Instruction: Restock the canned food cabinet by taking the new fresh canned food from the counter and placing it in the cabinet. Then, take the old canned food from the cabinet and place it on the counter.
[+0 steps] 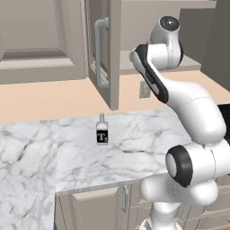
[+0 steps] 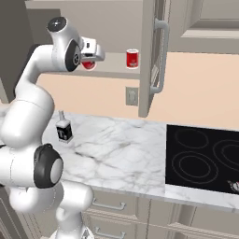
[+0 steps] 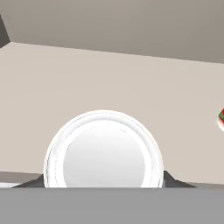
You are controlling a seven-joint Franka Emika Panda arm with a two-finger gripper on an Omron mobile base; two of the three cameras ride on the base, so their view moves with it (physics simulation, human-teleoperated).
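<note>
Gripper (image 2: 88,63) holding a red can (image 3: 103,151) inside the open cabinet (image 2: 148,56), above its shelf (image 3: 109,87). Second can (image 2: 132,59) standing on the shelf, bottle (image 1: 102,130) standing on the counter (image 1: 134,148).

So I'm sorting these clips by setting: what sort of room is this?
A rendered kitchen, most likely: a white marble counter with grey veining, a black glass stovetop with ring burners set into it, and an open taupe-grey wall cabinet with a red can on its shelf.
</note>
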